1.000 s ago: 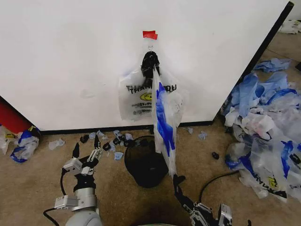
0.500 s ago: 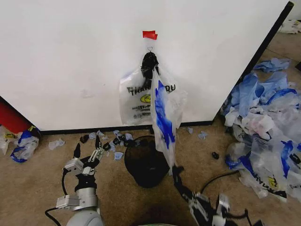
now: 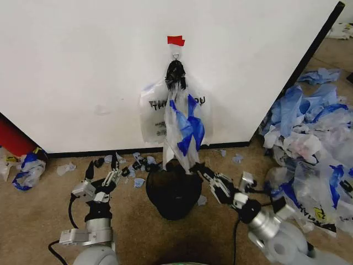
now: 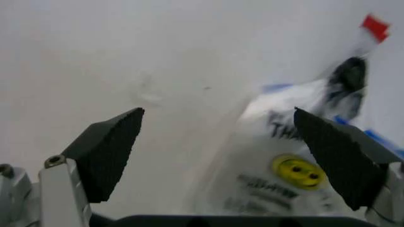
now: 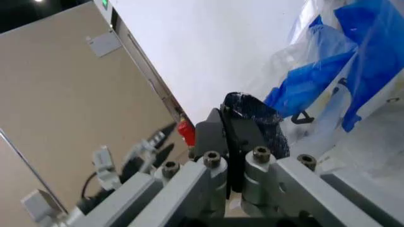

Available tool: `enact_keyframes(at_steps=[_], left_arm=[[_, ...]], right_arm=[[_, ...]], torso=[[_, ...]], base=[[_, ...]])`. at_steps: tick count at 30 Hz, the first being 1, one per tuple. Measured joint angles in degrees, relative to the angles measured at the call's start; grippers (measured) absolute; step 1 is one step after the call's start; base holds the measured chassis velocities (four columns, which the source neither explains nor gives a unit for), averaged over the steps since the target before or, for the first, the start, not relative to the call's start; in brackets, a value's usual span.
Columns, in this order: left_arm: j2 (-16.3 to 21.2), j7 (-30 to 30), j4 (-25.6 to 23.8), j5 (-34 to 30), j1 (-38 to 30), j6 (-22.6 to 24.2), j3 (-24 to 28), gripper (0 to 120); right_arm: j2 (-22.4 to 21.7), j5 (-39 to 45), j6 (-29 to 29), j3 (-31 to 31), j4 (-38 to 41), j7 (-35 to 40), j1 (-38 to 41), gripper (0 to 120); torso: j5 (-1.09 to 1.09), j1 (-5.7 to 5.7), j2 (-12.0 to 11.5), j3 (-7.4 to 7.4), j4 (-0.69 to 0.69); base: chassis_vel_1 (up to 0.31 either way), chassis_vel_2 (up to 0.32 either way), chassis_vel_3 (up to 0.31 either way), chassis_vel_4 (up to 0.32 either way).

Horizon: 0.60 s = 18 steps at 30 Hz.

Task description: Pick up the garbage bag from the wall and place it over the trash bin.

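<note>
On my left, my left gripper (image 3: 102,174) hovers well above the floor, its two fingers spread apart with nothing between them. My left wrist view looks through those black pads (image 4: 109,150) at the wall (image 4: 126,61) and catches the yellow smiley on one garbage bag (image 4: 284,175), which my head view does not make out.

In the middle I count two garbage bags (image 3: 176,118), hung from the single hook under one piece of red tape (image 3: 176,40) on the wall (image 3: 83,66). Below it stands one trash bin (image 3: 173,190), its rim just under the front bag's trailing end.

Moving right, my right gripper (image 3: 199,169) sits above the bin's rim, at the front bag's lower end. In my right wrist view its fingers (image 5: 237,137) are pressed together; whether they pinch plastic I cannot tell. That view also shows my left gripper farther off.

Far right lies a heap of blue and clear bags (image 3: 311,149), too many to count.
</note>
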Motion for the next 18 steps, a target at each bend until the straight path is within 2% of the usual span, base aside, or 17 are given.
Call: enact_keyframes(at_steps=[4, 5, 8, 10, 14, 15, 18], left_arm=[[2.0, 2.1, -2.0, -1.7, -0.2, 0.1, 0.3, 93], [4.9, 4.8, -4.4, -3.5, -0.6, 0.5, 1.0, 93], [9.6, 8.3, -6.2, -6.4, -1.9, 0.8, 2.1, 93], [10.9, 9.4, -6.4, -7.5, -2.4, 0.9, 2.5, 92], [17.9, 12.9, -5.8, -12.4, -6.9, 1.0, 6.4, 91], [17.9, 12.9, -5.8, -12.4, -6.9, 1.0, 6.4, 91], [21.3, 13.2, -4.6, -14.7, -11.3, 1.1, 10.4, 91]], right_arm=[[1.1, -0.7, -0.6, -1.7, -1.6, -0.8, 1.4, 0], [2.3, -2.2, -0.9, -3.1, -3.3, -2.4, 2.0, 0], [3.6, -4.0, -1.4, -4.3, -4.9, -4.7, 2.5, 0], [3.9, -4.5, -1.6, -4.5, -5.3, -5.2, 2.7, 0], [6.3, -7.7, -1.8, -5.8, -8.1, -7.2, 5.3, 0], [6.3, -7.7, -1.8, -5.8, -8.1, -7.2, 5.3, 0], [8.1, -8.5, -1.7, -5.9, -9.5, -7.4, 6.6, 0]], torso=[[0.0, 0.0, 0.0, 0.0, -0.01], [0.01, 0.0, 0.0, 0.0, 0.0], [0.01, 0.0, 0.0, -0.01, -0.01], [0.0, 0.0, 0.0, -0.01, -0.01], [0.01, 0.0, 0.0, 0.0, 0.0], [0.01, 0.0, 0.0, 0.0, 0.0], [0.0, 0.0, 0.0, 0.0, 0.0]], base=[[0.0, 0.0, 0.0, 0.0], [0.0, 0.0, 0.0, 0.0], [0.0, 0.0, 0.0, 0.0], [0.0, 0.0, 0.0, 0.0], [0.0, 0.0, 0.0, 0.0], [0.0, 0.0, 0.0, 0.0], [0.0, 0.0, 0.0, 0.0]])
